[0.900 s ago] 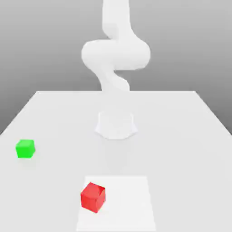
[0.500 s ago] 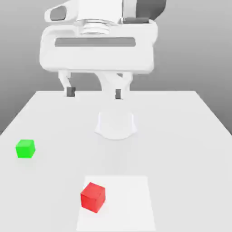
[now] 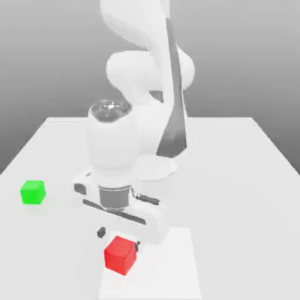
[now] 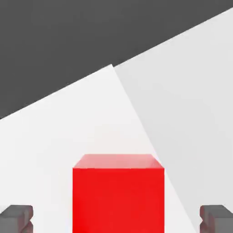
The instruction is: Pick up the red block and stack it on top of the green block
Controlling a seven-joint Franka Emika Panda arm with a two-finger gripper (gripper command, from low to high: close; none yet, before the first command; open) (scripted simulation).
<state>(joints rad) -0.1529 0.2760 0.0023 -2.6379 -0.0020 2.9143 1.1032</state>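
The red block (image 3: 120,256) rests on the white table near the front, on a paler square patch. My gripper (image 3: 119,239) hangs open just above and behind it, with one dark fingertip (image 3: 101,232) on each side of the cube and nothing held. In the hand view the red block (image 4: 118,193) sits centred between the two grey fingertips (image 4: 17,217), and the gripper (image 4: 117,217) does not touch it. The green block (image 3: 33,192) stands alone on the table toward the exterior view's left, well apart from the gripper.
A paler square patch (image 3: 173,263) marks the table under the red block. The arm's round base (image 3: 164,167) stands at the table's middle, behind the hand. The table's far edge (image 3: 234,119) and slanted side edges bound the surface.
The hand has come down from high above the table to just over the red block, turning so its fingers straddle the cube. Neither block has moved.
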